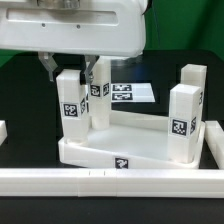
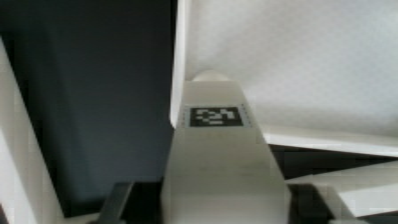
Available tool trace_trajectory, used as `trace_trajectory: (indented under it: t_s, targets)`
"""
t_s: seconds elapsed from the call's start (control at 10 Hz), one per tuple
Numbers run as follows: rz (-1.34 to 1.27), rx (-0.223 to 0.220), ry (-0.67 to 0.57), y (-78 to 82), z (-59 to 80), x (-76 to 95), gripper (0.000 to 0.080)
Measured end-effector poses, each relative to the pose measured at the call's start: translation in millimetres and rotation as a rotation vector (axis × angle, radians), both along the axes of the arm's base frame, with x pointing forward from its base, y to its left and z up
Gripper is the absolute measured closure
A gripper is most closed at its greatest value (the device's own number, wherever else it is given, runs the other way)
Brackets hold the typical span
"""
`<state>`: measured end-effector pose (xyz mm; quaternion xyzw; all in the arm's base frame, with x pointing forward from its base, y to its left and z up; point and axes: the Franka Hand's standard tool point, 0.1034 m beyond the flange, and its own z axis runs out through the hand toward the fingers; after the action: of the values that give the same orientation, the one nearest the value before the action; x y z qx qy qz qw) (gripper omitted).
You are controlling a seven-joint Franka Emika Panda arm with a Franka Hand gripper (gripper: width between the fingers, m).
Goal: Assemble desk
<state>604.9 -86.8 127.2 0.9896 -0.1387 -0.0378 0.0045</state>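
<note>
Our tool (image 1: 70, 68) straddles the upright leg (image 1: 70, 100), its long axis vertical between the fingers; they clamp it.

Probably a robotics lab: black table (image 1: 20, 110), tagged marker board (image 1: 128, 93)

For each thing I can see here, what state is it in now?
Tabletop: lying flat on the table, four legs standing in its corners.
Near-left leg: upright, between the gripper's fingers.
Back-left leg: upright.
Near-right leg: upright.
Back-right leg: upright.
Gripper: around the near-left leg's top; it grips.
Marker board: flat behind the tabletop.
Rail: lying across the front.
</note>
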Motion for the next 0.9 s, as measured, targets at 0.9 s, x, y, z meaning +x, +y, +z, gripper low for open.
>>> trace_trajectory:
  t_s: [0.9]
  targets:
    - [-0.792,-0.025,-0.041,1.9,-1.1,0.5,0.0509]
